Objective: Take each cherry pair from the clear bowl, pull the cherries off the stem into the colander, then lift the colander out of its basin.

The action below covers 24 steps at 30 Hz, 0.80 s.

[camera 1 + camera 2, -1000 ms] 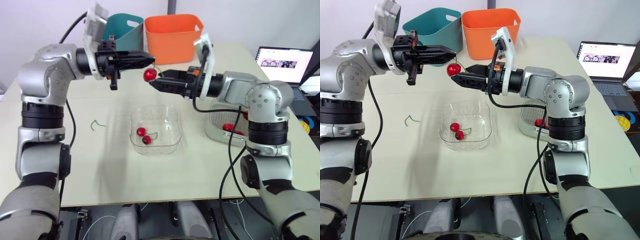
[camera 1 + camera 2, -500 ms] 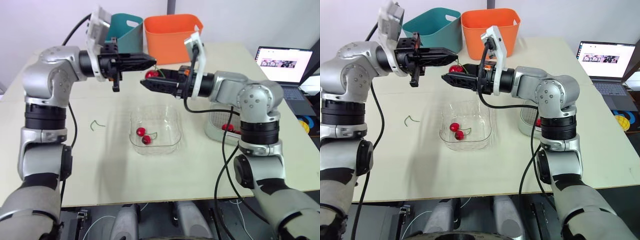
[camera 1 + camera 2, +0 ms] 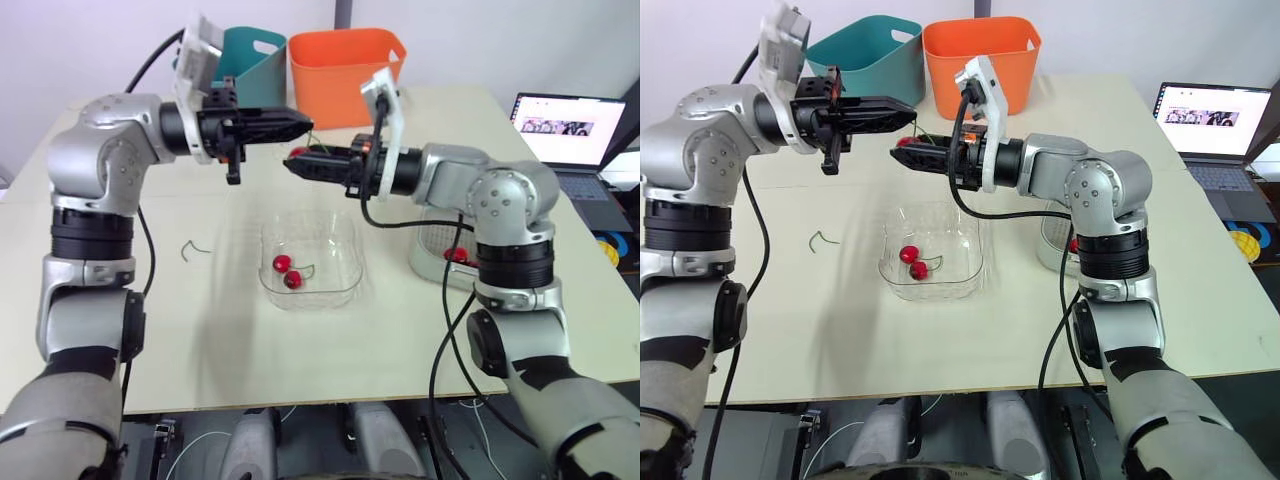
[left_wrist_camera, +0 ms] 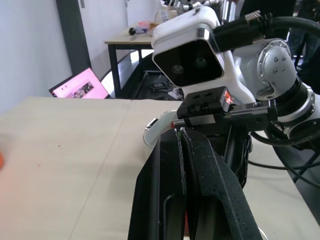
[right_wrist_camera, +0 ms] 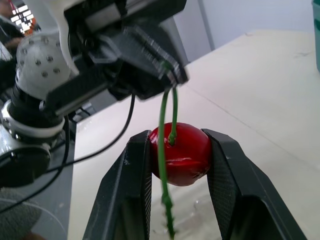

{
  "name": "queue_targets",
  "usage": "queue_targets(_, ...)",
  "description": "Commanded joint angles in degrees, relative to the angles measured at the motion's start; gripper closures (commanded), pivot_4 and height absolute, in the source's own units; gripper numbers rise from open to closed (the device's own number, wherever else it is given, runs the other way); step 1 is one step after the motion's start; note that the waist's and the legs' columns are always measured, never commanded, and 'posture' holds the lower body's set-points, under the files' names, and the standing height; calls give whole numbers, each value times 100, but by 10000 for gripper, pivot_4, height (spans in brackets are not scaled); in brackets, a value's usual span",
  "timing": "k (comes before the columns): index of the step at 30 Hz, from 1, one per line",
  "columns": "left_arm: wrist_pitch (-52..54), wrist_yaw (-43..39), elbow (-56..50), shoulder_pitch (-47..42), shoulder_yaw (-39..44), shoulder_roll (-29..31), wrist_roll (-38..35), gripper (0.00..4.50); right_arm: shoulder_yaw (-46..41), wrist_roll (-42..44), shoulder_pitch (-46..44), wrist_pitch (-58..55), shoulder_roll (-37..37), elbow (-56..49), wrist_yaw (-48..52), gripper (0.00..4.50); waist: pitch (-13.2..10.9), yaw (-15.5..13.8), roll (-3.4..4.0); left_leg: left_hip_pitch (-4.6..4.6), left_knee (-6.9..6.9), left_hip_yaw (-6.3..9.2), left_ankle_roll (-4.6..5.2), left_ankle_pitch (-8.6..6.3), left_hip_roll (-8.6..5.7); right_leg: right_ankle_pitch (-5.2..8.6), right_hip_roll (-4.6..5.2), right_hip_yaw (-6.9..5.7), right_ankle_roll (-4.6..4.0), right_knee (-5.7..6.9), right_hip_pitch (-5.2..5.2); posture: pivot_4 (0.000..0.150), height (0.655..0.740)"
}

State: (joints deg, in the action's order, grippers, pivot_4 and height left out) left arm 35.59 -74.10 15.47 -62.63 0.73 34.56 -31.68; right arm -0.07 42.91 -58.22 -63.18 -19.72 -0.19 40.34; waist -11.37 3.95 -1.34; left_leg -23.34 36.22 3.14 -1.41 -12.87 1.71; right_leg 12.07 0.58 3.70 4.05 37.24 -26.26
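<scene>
Table [image 3: 230,330] carries the colander [image 3: 432,248] at the robot's right and the clear bowl [image 3: 352,262] at centre, with 1 cherry pair [image 3: 283,263] inside. Above the bowl's far edge, the right gripper [image 3: 294,161] clamps 1 cherry [image 5: 180,154]. The left gripper [image 3: 301,122], fingers pressed together, pinches its stem [image 5: 161,170], which rises from the fruit. Pulling along that stem should free it. The colander lies nearer the right arm.

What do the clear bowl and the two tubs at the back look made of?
Clear bowl: transparent, glossy plastic by the look, possibly glass; the cherries show through its walls. Orange tub and teal tub: opaque moulded plastic, smooth, with moulded rims.
</scene>
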Motion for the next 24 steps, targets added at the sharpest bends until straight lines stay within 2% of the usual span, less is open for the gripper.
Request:
queue_targets(1,-68,96,-31,-254,191,-11,-63,45000,299,-121,124,62,-142,-336,157,32732,0,0,0,0,0,0,0,0,0,0,0,0,0,0,0,1500,7400)
queue_targets(8,-46,149,-33,-234,239,-20,-95,45000,704,-317,533,75,-351,-616,279,32732,0,1,0,0,0,1,0,0,0,0,0,-1,0,0,-1,1500,7400)
queue_targets(14,-143,95,-81,-120,152,78,30,45000,514,-245,655,36,-593,-803,342,32732,0,0,0,0,0,1,0,0,0,0,-1,-1,0,0,0,1500,7400)
queue_targets(17,-483,9,-78,71,-46,202,351,45000,163,-195,780,66,-1113,-959,510,32732,0,-15,0,-1,0,0,0,0,0,0,1,-1,0,-2,0,1500,7400)
queue_targets(24,-338,21,-277,401,0,172,246,45000,-435,-806,1299,760,-2777,-461,936,32732,0,-80,0,-2,0,-1,0,0,-3,2,3,-1,2,-9,2,1500,7400)
